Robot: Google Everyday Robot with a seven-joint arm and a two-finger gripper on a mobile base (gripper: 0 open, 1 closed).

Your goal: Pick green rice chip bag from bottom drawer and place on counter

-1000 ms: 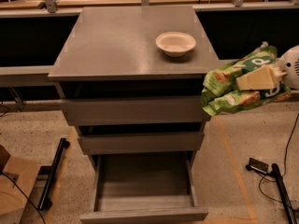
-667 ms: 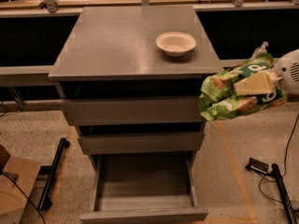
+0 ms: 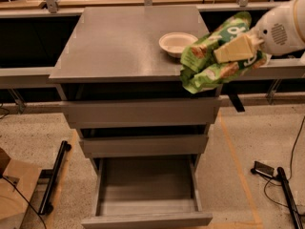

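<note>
Green rice chip bag (image 3: 209, 63) hangs pinched in the gripper (image 3: 233, 49) at the counter (image 3: 119, 42) right front corner, near the white bowl (image 3: 177, 43), clear of the open bottom drawer (image 3: 145, 185); placing step, which likely calls next for moving inward, lowering and releasing.

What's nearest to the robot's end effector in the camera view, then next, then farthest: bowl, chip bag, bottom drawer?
The end effector is at the counter's right edge.
1. green rice chip bag, gripped in it.
2. white bowl, just left, on the counter.
3. bottom drawer, open, far below.
</note>
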